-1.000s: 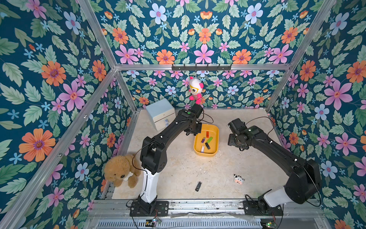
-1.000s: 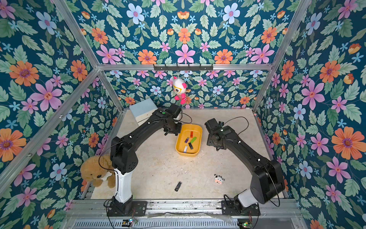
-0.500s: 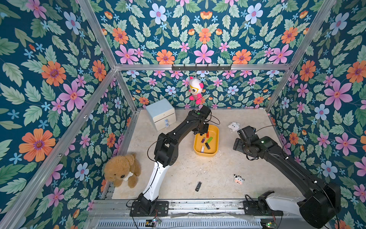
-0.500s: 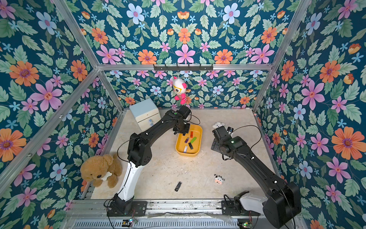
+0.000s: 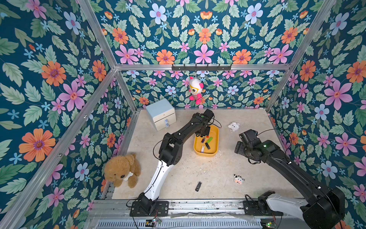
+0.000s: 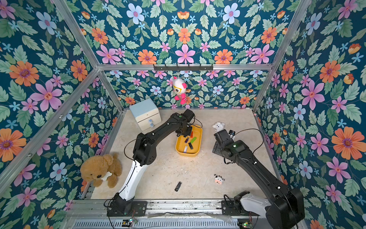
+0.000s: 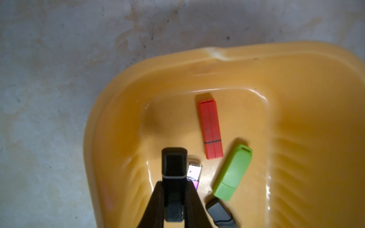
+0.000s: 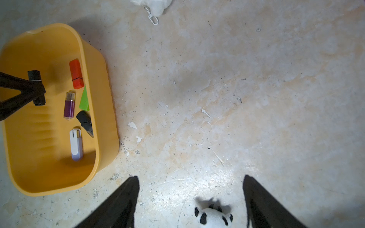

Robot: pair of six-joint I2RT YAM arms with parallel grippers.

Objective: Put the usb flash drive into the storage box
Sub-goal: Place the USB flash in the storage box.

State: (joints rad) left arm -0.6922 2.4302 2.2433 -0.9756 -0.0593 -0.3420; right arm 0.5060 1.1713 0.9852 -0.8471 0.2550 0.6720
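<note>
Currently, nearest the front edge of the table (image 5: 184,170), a loose black flash drive (image 5: 198,186) lies flat and untouched, with a cow toy (image 5: 238,179) near it on the right arm's side. Farther in, the right gripper (image 8: 190,177) hovers over bare tabletop, jaws spread wide and gripping nothing. Beside it sits the storage box (image 5: 206,154), already holding five other drives (image 8: 76,77) of various colours. Over the box's far end the left gripper (image 7: 174,184) is clamped on the usb flash drive (image 7: 174,163), a black one whose end sticks out past the fingertips, above the box floor and inside the rim. The step in hand looks like the drop-off: the carry seems done and only the release is left. The next move calls for parting the jaws, perhaps after a small descent, so the drive lands on the box floor rather than tipping against the wall. After that, the loose drive up front would want fetching.
</note>
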